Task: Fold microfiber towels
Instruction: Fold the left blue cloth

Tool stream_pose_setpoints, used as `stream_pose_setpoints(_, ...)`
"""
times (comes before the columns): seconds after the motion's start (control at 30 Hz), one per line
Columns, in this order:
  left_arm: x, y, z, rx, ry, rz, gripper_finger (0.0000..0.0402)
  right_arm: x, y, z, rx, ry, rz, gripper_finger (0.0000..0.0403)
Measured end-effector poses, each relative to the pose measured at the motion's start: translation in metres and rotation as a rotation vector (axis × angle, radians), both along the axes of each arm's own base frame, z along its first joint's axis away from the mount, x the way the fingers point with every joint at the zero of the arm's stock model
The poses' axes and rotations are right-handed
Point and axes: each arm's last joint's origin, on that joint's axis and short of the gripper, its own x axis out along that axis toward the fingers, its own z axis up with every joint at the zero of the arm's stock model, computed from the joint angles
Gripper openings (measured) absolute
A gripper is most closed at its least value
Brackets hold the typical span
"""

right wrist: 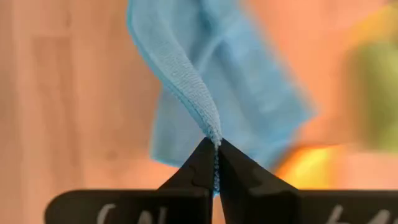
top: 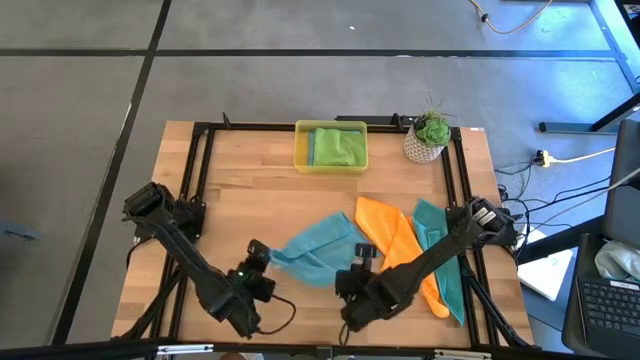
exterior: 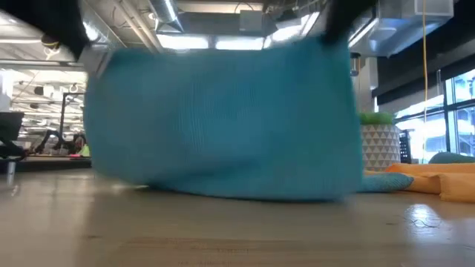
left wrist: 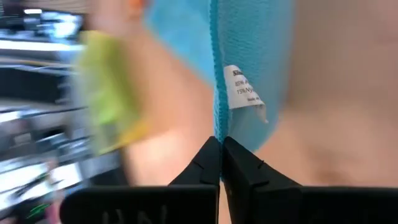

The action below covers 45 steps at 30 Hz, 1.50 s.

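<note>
A teal towel (top: 320, 245) hangs spread between my two grippers over the table's near middle, and it fills the low view (exterior: 223, 119). My left gripper (top: 258, 256) is shut on its left upper corner. My right gripper (top: 362, 258) is shut on its right upper corner. An orange towel (top: 395, 245) and another teal towel (top: 440, 255) lie crumpled on the table to the right, the orange one partly under my right arm. A lime green towel (top: 338, 147) lies folded in the yellow tray (top: 303, 160). My left gripper pinches the teal towel's hemmed edge (left wrist: 217, 127) between its two fingers, near the white label (left wrist: 245, 90). The towel hangs from the hold, and its lower edge (exterior: 223, 194) rests on the table. My right gripper pinches the teal towel's hemmed edge at a corner (right wrist: 214, 134) between its two fingers. The cloth is folded over at the hold and falls away from the fingers, and its lower part reaches the table.
The yellow tray stands at the far middle. A potted plant (top: 430, 138) stands at the far right and also shows in the low view (exterior: 380, 144). A black frame (top: 200, 170) runs around the table. Bare wood lies to the left and in the middle.
</note>
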Motion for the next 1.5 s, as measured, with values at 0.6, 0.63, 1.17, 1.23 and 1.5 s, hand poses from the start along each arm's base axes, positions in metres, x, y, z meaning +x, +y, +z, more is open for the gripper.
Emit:
stream_pose_setpoints(0.6,-0.062,-0.006,0.119,-0.116,-0.505,-0.046,0.0000,-0.036,0.033,0.160,-0.627,-0.440,0.311,0.0013)
stream_pose_setpoints(0.63,-0.066,-0.005,0.122,-0.124,-0.531,-0.053,0.0000,-0.036,0.035,0.162,-0.659,-0.442,0.318,0.0013)
stream_pose_setpoints(1.17,-0.120,-0.028,0.139,-0.205,-0.826,-0.231,0.0000,-0.040,0.049,0.179,-0.861,-0.515,0.210,0.0014)
stream_pose_setpoints(1.23,-0.120,-0.029,0.139,-0.211,-0.835,-0.231,0.0000,-0.038,0.048,0.176,-0.771,-0.533,0.245,0.0014)
stream_pose_setpoints(1.5,-0.107,-0.020,0.139,-0.200,-0.842,-0.165,0.0000,-0.027,0.027,0.158,-0.475,-0.434,0.322,0.0014)
